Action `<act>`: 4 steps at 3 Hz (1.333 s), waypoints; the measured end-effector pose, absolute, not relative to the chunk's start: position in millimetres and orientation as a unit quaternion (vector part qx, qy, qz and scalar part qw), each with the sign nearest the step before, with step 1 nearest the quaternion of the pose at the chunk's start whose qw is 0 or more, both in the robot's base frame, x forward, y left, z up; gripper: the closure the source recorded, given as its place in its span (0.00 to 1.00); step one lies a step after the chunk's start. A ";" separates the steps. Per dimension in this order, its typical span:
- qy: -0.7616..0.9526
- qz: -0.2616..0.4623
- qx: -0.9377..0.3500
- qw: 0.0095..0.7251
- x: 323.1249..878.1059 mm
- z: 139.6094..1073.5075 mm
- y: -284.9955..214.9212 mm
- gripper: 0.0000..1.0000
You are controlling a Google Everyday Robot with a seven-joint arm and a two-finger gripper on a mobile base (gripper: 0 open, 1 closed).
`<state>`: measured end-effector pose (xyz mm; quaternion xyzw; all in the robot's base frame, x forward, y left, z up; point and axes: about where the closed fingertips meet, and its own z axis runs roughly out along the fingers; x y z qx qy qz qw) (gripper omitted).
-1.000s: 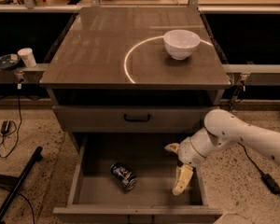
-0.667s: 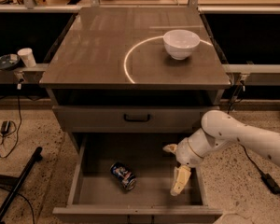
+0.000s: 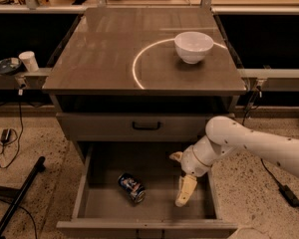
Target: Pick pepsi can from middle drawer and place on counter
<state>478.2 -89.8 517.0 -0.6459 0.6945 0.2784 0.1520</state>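
Nearby, the pepsi can [image 3: 131, 187] lay on its side on the floor of the middle drawer [image 3: 107, 204], long axis slanting toward the front-right corner. It sat just camera-left of my gripper [image 3: 177, 179], whose fingers hung spread apart, empty. I judged 1 short leftward reach remained.

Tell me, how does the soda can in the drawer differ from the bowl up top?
The pepsi can is dark blue and lies on its side in the middle drawer; the white bowl is pale and stands upright on the counter. The bowl looks bigger than the can. The gripper, open, hangs over the drawer floor beside the can, apart from it.
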 end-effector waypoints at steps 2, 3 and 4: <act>0.698 0.261 -0.651 0.144 482.6 514.2 -80.8 0.00; 0.691 0.268 -0.656 0.146 483.3 511.6 -72.8 0.00; 0.677 0.276 -0.666 0.146 485.1 510.6 -59.3 0.00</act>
